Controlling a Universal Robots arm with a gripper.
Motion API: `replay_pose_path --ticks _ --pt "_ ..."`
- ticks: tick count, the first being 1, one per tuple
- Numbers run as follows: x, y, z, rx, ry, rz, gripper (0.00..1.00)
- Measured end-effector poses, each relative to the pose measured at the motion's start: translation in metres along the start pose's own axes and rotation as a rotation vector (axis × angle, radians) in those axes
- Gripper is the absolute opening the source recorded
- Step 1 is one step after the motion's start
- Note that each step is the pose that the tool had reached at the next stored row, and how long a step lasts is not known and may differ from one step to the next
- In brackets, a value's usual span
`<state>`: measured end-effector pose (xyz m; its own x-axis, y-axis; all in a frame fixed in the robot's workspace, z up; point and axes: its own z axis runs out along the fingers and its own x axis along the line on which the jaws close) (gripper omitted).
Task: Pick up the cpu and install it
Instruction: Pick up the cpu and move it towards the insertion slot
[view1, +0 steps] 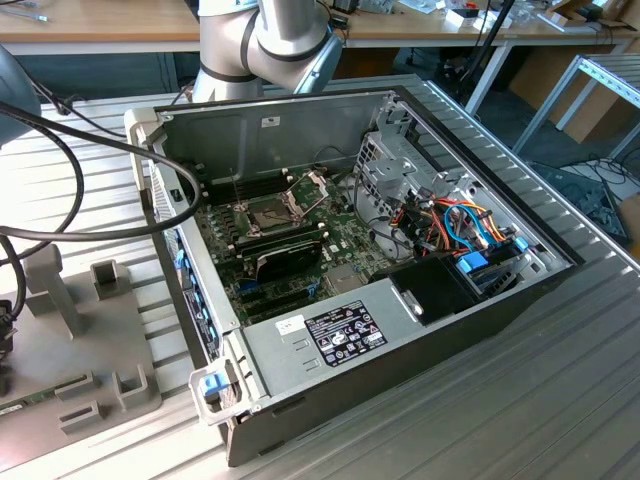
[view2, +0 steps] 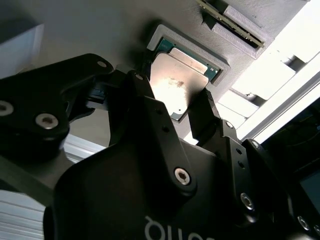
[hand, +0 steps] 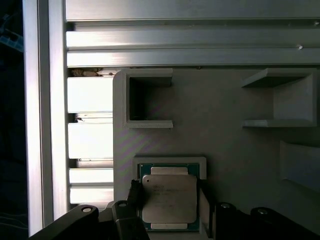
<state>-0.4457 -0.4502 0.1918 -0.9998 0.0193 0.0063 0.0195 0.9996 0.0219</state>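
Note:
The cpu (hand: 169, 202), a small square chip with a pale silver top and green rim, lies flat in a shallow framed recess of a grey holder plate (hand: 225, 145). In both wrist views my gripper (hand: 170, 192) sits over it, one black finger (view2: 142, 87) against one edge and the other finger (view2: 206, 105) against the opposite edge, shut on the cpu (view2: 182, 75). The chip still rests in its recess. In the exterior view the open computer case (view1: 300, 110) holds the green motherboard (view1: 340, 245), whose dark square socket (view1: 270, 212) has its metal frame hinged up.
The grey holder plate (view1: 80, 330), with raised blocks and slots, lies at the exterior view's left beside the case. Thick black cables (view1: 90, 150) sweep over it. The arm's base (view1: 265, 40) stands behind the case. A grey power supply (view1: 340, 335) and drive cage (view1: 400, 170) fill the case's near and right parts.

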Motion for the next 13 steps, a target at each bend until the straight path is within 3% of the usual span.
replay_pose_path --ticks 13 --pt "0.0001 0.0009 -0.0245 -0.0001 -0.0037 0.0 0.55"
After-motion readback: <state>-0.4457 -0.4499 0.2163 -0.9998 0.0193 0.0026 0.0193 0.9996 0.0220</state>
